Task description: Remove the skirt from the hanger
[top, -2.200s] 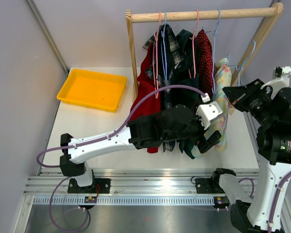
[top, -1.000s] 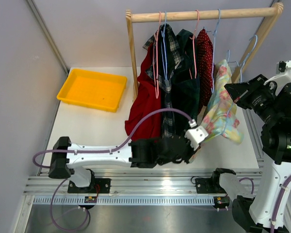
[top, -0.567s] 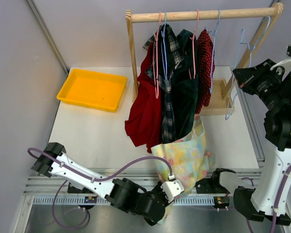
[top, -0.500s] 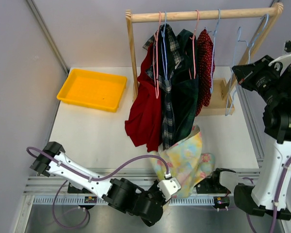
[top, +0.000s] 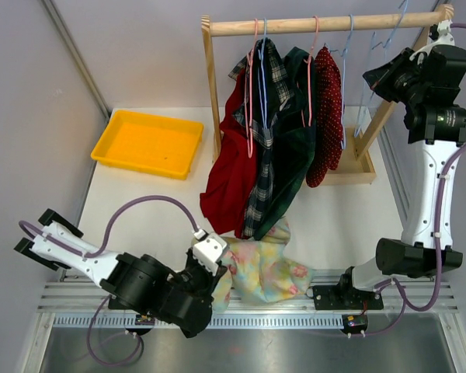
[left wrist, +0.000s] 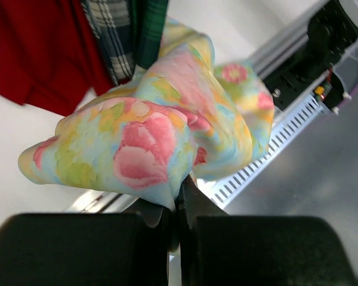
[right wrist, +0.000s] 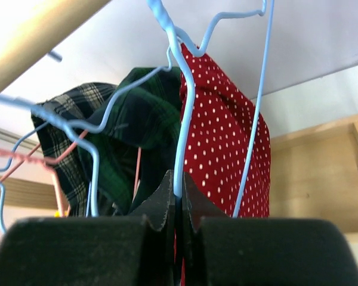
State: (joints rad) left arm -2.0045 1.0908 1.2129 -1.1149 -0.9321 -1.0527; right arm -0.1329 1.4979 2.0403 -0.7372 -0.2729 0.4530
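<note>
left claw (left wrist: pixel 179 202): clenched on a fold of the floral skirt (left wrist: pixel 161 131), cloth bunched just above the tips.

the skirt is off the hanger, hanging from the left claw above the near edge of the bench (top: pixel 140 210). part of it hangs above the metal track (left wrist: pixel 268 158) in front. its far side lies right below the hems of the plaid garment (left wrist: pixel 113 36) and the green garment (left wrist: pixel 149 30); cannot tell if they touch.

right claw (right wrist: pixel 179 196): pinched on one thin wire of the bare blue hanger (right wrist: pixel 182 119), held high by the wooden rail (top: pixel 326 23). the dotted garment (right wrist: pixel 227 131) is close behind it and other hanger wires are alongside.

what could go wrong, my judgement:
- if the left claw lets go here, the overhanging part may pull the skirt off the bench edge. too much cloth looks to hang past the edge.
- the loose cloth could catch on the metal track or the arm mounts if the left arm sweeps sideways.
- a pull away from the rack could drag the plaid or green hems along, if the skirt is tucked under them.
- the grip on the hanger is narrow, on round wire. the hanger could swivel or slip if the right arm moves fast.
- the hook sits among neighbouring wires, so a careless swing could snag one and tug the dotted garment off the wooden rail.
</note>
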